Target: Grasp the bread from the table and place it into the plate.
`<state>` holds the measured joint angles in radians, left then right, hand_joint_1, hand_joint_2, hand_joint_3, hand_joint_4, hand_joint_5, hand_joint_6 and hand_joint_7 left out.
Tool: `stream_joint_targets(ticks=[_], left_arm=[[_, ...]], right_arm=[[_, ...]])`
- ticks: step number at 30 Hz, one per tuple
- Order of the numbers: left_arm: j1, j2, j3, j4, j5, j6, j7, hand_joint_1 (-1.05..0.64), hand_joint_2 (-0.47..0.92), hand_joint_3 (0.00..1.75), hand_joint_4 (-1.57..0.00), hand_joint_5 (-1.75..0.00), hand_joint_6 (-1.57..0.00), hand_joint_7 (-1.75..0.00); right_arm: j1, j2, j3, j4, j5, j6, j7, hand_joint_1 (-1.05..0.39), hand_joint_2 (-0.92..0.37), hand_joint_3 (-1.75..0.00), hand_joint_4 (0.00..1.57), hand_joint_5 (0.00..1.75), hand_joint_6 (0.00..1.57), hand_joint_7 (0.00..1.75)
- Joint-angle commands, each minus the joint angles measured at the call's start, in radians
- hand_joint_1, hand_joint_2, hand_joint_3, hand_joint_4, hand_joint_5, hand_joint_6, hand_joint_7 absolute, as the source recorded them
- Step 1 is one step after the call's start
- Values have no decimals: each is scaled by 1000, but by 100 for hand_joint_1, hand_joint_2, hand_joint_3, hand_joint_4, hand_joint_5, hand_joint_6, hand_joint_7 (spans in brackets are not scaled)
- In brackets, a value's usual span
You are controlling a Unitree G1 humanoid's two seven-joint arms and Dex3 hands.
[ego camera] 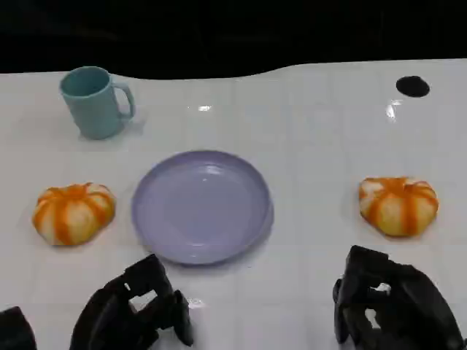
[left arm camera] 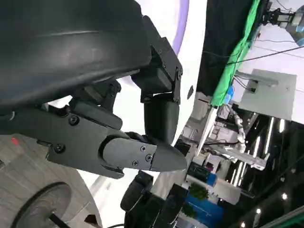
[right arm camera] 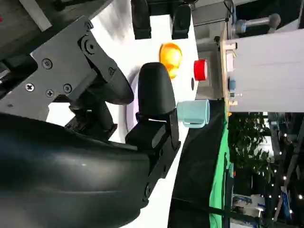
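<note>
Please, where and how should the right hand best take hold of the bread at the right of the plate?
Probably from above. The right bread lies free on the table, a low round dome, nothing touching it, just beyond the right hand. Fingers spread over its top and closing around its widest sides should hold it well.

The plate (ego camera: 201, 206) sat mid-table with a bread roll (ego camera: 73, 212) off to its left and another roll (ego camera: 398, 205) well off right. A mug (ego camera: 94, 101) stood behind the left roll.

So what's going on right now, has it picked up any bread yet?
Left hand and right hand hold nothing, low near table edge. Two bread rolls, left roll and right roll, untouched on table. Plate bare between them. Path unobstructed; mug stands far back.
</note>
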<state>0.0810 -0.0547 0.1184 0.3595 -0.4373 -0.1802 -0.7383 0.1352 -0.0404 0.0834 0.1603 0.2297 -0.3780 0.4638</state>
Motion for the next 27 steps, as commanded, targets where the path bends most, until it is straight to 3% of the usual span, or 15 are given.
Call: stream_joint_targets(ticks=[1,27], left_arm=[[3,16,8,-5,-7,3,6,-64,92,22,-79,-175,-68,-161],[-1,17,8,2,-6,0,3,-63,92,21,-79,-175,-67,-160]], right_arm=[[2,-7,-15,-5,8,-6,0,-10,-46,-147,82,175,67,161],[0,-4,-15,-4,6,-12,-2,-9,-45,-148,83,175,67,160]])
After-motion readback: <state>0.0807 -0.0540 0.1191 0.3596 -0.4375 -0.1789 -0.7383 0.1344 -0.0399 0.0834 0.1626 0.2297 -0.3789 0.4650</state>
